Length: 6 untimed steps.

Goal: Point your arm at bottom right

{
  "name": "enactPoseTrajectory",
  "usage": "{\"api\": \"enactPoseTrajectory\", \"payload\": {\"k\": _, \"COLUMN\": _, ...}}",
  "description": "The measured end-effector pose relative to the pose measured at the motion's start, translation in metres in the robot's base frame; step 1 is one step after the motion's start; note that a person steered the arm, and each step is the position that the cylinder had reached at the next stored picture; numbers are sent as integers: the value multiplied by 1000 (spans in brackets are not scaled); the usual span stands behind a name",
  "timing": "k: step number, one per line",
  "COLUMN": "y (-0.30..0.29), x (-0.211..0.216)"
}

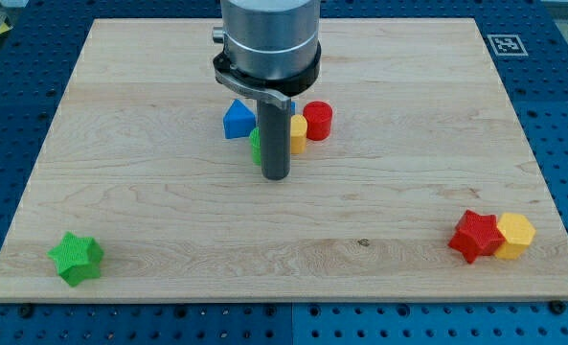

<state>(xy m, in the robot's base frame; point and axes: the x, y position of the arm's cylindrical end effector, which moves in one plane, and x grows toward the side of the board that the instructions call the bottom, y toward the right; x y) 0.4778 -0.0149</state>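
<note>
Rod is a plain dark pusher with nothing to open or close, gripping nothing; my tip sits on the pale wooden board near the view's centre, just below a small cluster of blocks.

Target is the board's corner at the view's bottom right, well apart from the tip, down and to the right.

How I'd run it: a diagonal slide toward that corner. The wood between tip and corner isn't all bare, so a small detour seems needed. Pulling away down-right also takes the rod off the cluster, so I judge low risk of dragging anything along.

Left to right, what's around:
- green star-shaped block, alone near the view's bottom-left corner, far off the path.
- blue block, roughly house-shaped, just left of the rod.
- green block, mostly hidden behind the rod; shape unclear, contact with the rod can't be told.
- yellow block, just right of the rod, shape partly hidden.
- red cylinder block, beside the yellow one.
- red star-shaped block touching a yellow block, roughly hexagonal, both near the target corner.

Main obstruction: that red/yellow pair. They sit just short of the corner, so a line aimed too high would likely shove them. Better to come in under them, along the view's bottom edge.
</note>
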Motion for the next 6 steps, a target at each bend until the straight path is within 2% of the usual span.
{"api": "enactPoseTrajectory", "payload": {"k": 1, "y": 0, "x": -3}}
{"api": "enactPoseTrajectory", "payload": {"k": 2, "y": 21, "x": 54}}
{"api": "enactPoseTrajectory", "payload": {"k": 3, "y": 87, "x": 129}}
{"api": "enactPoseTrajectory", "payload": {"k": 4, "y": 111, "x": 140}}
{"api": "enactPoseTrajectory", "payload": {"k": 5, "y": 212, "x": 140}}
{"api": "enactPoseTrajectory", "payload": {"k": 6, "y": 280, "x": 140}}
